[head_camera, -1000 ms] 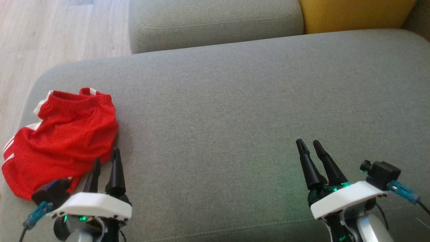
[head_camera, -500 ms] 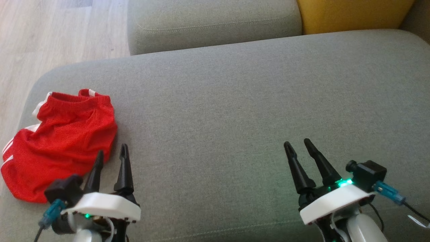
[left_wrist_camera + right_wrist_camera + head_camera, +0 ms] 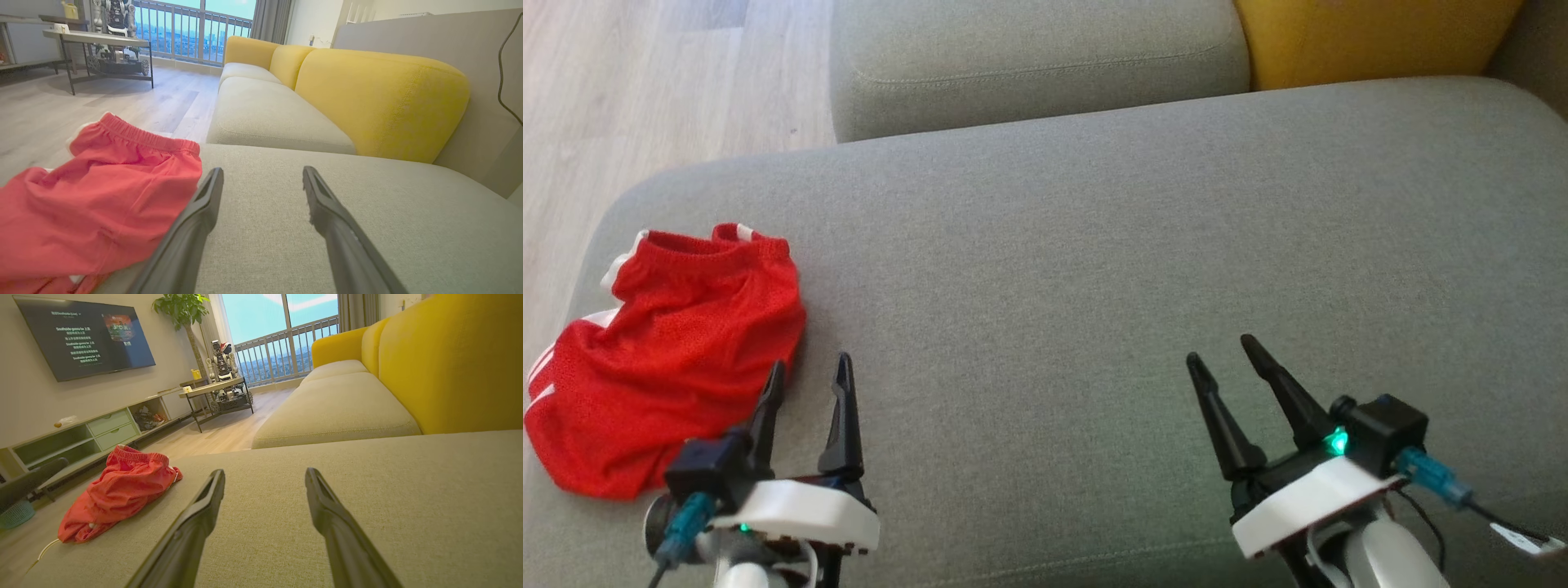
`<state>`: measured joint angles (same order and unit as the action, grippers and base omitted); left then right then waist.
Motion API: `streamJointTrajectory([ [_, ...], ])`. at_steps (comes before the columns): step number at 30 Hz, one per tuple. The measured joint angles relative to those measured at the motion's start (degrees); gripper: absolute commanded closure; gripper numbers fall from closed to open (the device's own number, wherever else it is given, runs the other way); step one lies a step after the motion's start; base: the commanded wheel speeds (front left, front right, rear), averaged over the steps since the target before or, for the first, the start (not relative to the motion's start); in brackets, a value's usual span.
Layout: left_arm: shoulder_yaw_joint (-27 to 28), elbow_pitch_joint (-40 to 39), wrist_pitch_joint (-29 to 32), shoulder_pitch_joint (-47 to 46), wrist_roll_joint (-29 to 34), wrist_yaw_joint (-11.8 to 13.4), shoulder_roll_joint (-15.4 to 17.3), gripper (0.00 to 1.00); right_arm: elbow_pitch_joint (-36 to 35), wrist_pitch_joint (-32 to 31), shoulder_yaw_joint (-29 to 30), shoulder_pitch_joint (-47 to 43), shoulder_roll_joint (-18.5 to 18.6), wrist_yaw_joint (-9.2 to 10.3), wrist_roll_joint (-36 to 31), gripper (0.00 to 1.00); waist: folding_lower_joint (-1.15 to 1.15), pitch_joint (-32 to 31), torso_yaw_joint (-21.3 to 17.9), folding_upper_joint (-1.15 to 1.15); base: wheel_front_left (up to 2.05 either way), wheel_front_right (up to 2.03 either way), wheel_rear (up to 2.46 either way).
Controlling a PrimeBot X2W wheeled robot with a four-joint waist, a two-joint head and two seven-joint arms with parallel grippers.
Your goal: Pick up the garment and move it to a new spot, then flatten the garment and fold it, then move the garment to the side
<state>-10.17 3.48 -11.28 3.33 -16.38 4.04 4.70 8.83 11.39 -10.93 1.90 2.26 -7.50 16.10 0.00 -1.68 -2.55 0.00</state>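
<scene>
- Teal basket (image 3: 14,514) on the floor past the sofa's end; contents cannot be made out.
- Red shorts (image 3: 678,351) lie crumpled at the left end of the grey sofa seat (image 3: 1094,245).
- Left end effector (image 3: 810,361): fingers apart, empty, just beside the shorts' right edge.
- Right end effector (image 3: 1218,347): fingers apart, empty, over bare cushion.
- Since a second ago both have drawn inward; the left one has shifted off the shorts' hem.

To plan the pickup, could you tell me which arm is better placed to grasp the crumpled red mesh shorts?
Likely the left arm: its open jaws stand beside the shorts on the grey fabric sofa cushion; the right arm is far across it.
</scene>
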Motion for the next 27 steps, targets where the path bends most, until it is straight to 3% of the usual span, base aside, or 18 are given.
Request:
streamJointTrajectory([
  [18,-0.66,-0.34,-2.97,1.26,10.73,-0.02,-0.15,0.0,0.77,2.96,1.18,0.01,0.24,0.0,-12.84,0.0,0.0,-0.72,-0.91,0.0,0.0,0.0,0.0],
  [27,-0.15,2.96,-3.01,1.54,10.76,-0.34,-0.68,0.0,1.93,3.08,1.19,0.01,0.24,0.0,-12.65,0.0,0.0,-0.88,-0.81,0.0,0.0,0.0,0.0],
])
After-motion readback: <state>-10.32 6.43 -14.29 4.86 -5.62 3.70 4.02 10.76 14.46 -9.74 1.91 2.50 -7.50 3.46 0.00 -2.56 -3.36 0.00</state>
